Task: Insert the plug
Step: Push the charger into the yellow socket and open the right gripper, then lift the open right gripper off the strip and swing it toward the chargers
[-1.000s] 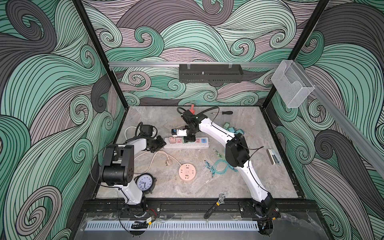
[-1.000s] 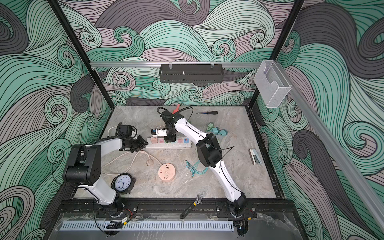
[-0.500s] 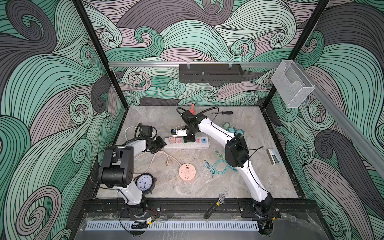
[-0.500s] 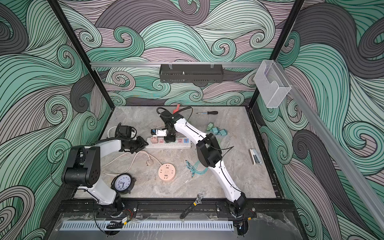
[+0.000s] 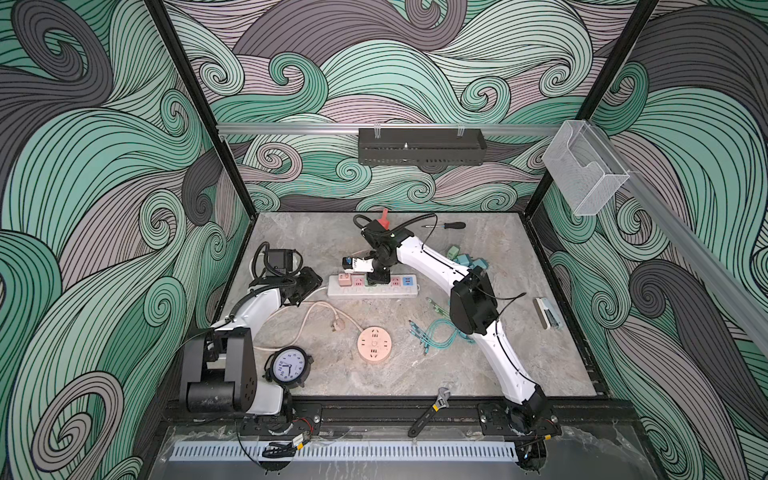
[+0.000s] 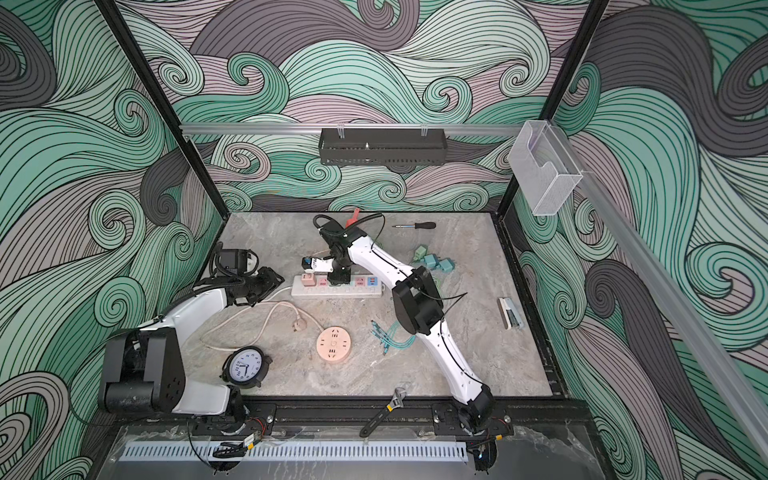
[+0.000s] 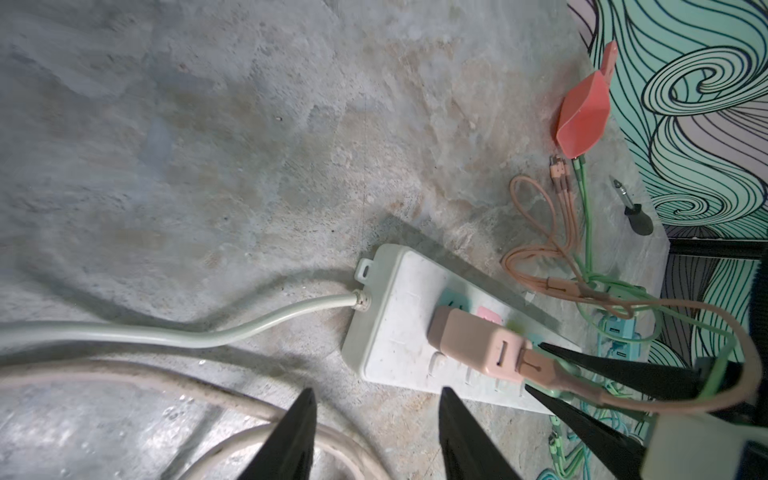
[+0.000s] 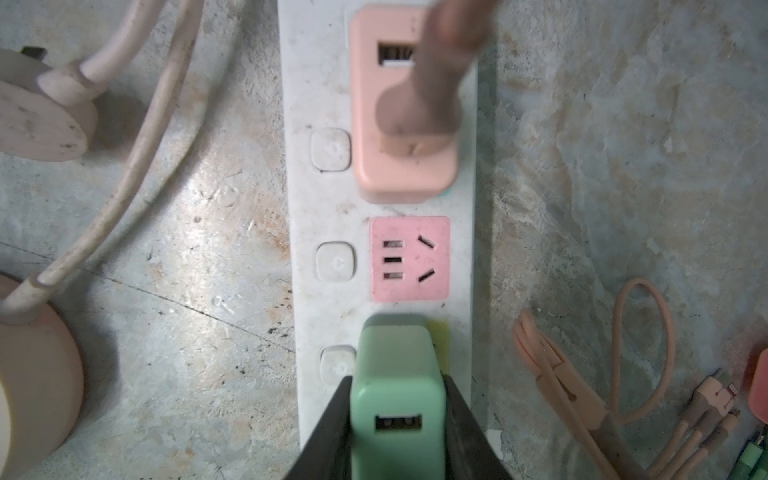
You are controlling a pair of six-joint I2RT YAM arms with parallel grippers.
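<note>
since a second ago the left arm [image 5: 257, 307] has folded back: its black joint block sits lower in both top views, nearer the front edge of the tabletop [image 5: 415, 374], while everything on the tabletop lies where it did. the left hand [image 7: 376, 399] is just off the cord end of the power strip [image 5: 374, 292], fingers apart with nothing between them, tips above bare tabletop near the strip's grey cord [image 7: 208, 336].

the right hand [image 5: 379, 280] points down at a slight slant over the middle of the strip. in its wrist view the two black fingers lie against opposite sides of the green plug [image 8: 397, 374], clamped on it. the green plug stands upright on the strip's yellow socket, usb port facing up. next along is a bare pink socket [image 8: 409, 257], then a pink adapter [image 8: 399, 178] with a cable in it, nearest the cord end.
</note>
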